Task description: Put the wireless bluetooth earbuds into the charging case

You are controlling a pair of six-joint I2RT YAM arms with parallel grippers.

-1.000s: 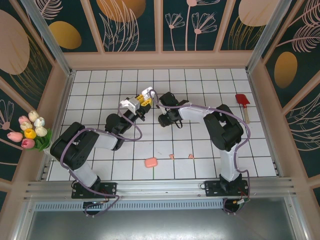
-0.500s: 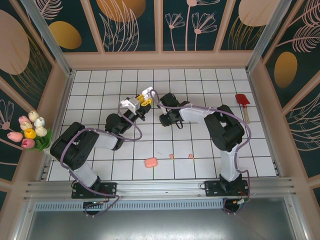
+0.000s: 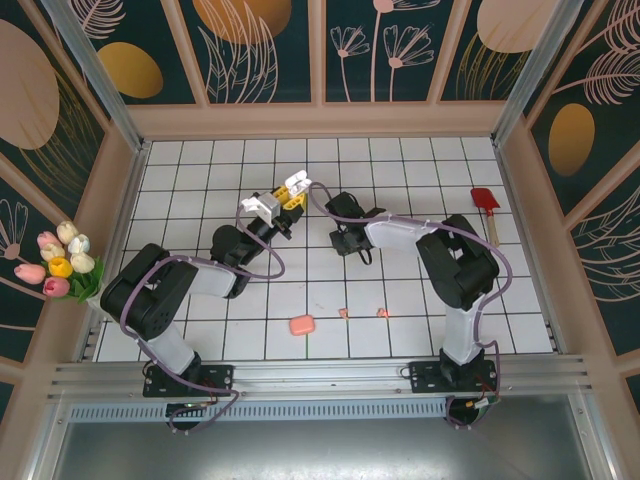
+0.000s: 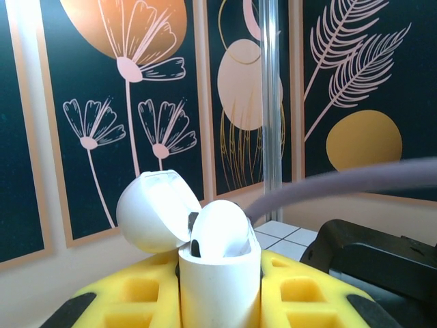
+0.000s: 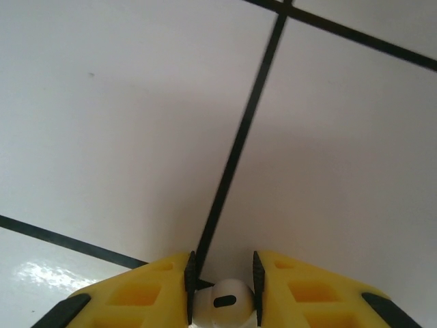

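My left gripper [image 3: 288,194] is raised over the middle tiles, shut on a white charging case [image 4: 218,290] between its yellow fingers [image 4: 130,301]. The lid [image 4: 153,212] stands open to the left, and a white earbud [image 4: 222,229] sits in the case's mouth. My right gripper [image 3: 346,243] hangs low over the tiles just right of it. Its black pads [image 5: 257,283] are closed on a second white earbud [image 5: 224,304], seen end on. Two salmon-pink earbuds [image 3: 343,313] [image 3: 381,312] lie on the near tiles.
A salmon-pink closed case [image 3: 301,325] lies on the near tiles, left of the pink earbuds. A red spatula [image 3: 487,206] rests at the far right. A bunch of tulips [image 3: 62,262] sits by the left wall. Walls [image 3: 520,200] enclose the tiled floor.
My right gripper has drifted a little to the right, away from the left gripper, and its jaws have narrowed. The left gripper has kept its hold on the case.
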